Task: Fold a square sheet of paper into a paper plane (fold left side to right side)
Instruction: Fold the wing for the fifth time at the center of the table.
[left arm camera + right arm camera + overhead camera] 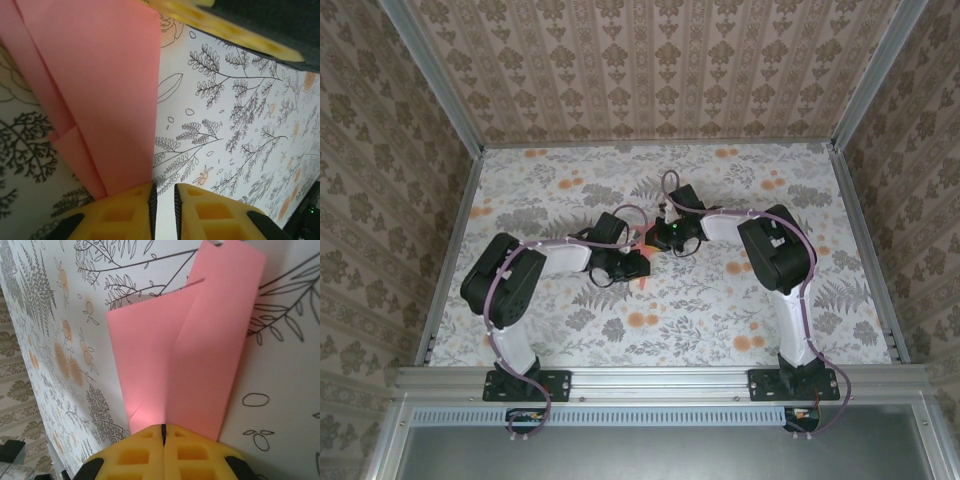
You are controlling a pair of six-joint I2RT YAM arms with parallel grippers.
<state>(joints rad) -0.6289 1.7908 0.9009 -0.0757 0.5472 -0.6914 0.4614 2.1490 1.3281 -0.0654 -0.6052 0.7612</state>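
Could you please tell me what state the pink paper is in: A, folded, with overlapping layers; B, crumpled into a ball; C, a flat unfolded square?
A: the paper shows straight creases and flaps lying over one another.

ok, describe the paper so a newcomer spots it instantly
On the floral table, look at the middle, where the left hand and right hand meet. The folded sheet lies between them: unlike the printed orange blossoms around it, it is plain salmon-pink, straight-edged and creased.
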